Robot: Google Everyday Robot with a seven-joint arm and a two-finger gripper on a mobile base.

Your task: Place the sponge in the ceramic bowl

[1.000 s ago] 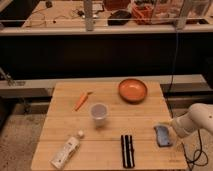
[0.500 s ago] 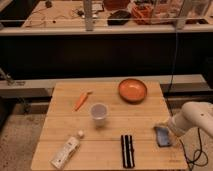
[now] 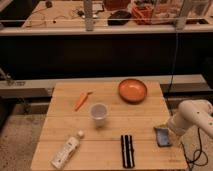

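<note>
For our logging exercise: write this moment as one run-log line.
stage: pre-grasp | gripper: open, beside sponge | sponge: on table, near right edge | ceramic bowl: empty, at back

White rounded arm (image 3: 194, 115), black cable (image 3: 199, 156); tool (image 3: 169, 131) beside sponge (image 3: 162, 136).

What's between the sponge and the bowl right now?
Bare tabletop only, in the camera view. The sponge lies near the table's right edge, the bowl farther back, and the gripper is right beside the sponge.

I am counting, on the table (image 3: 65, 120), one each: sponge (image 3: 162, 135), ceramic bowl (image 3: 132, 90), cup (image 3: 98, 114), carrot (image 3: 81, 100), bottle (image 3: 66, 148), ribbed block (image 3: 128, 150); my one gripper (image 3: 170, 129) at its edge.
</note>
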